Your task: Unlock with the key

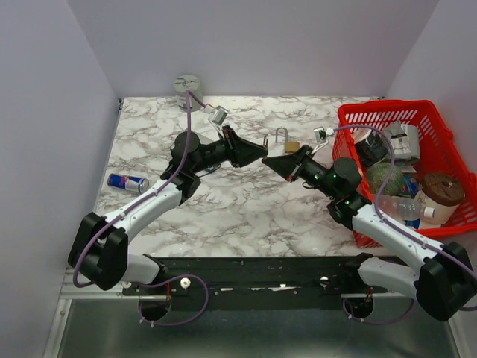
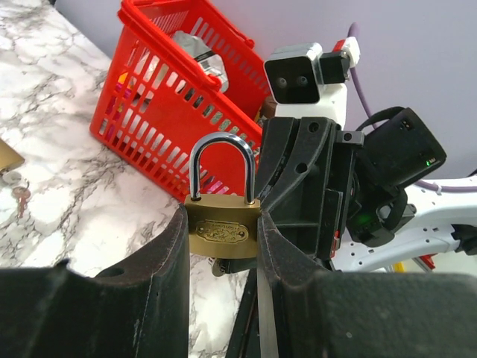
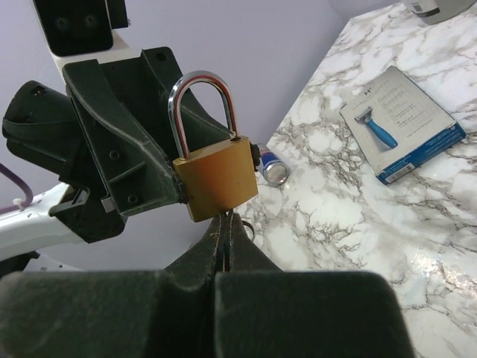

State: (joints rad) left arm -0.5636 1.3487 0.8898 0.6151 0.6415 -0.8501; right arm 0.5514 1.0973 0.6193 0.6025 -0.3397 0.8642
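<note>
- The left end effector [image 2: 221, 246] clamps the padlock [image 3: 216, 179] by its sides, held up above the tabletop [image 1: 246, 209] with the shackle latched. A twist from below could swivel the body in that grip.
- The right end effector [image 3: 223, 224] is pinched closed just under the padlock's base, seemingly on the mostly hidden key [image 2: 218, 266]. So thin a hold may slip rather than turn.
- Misaligned arms could bind the key.

Above the middle of the tabletop [image 1: 246, 216], a padlock [image 2: 222, 231] sits between the left pincer's [image 1: 257, 153] fingers. The right pincer [image 3: 223, 220] is directly beneath, seemingly touching. A basket [image 1: 350, 115] is far right, a can [image 1: 127, 182] far left.
</note>
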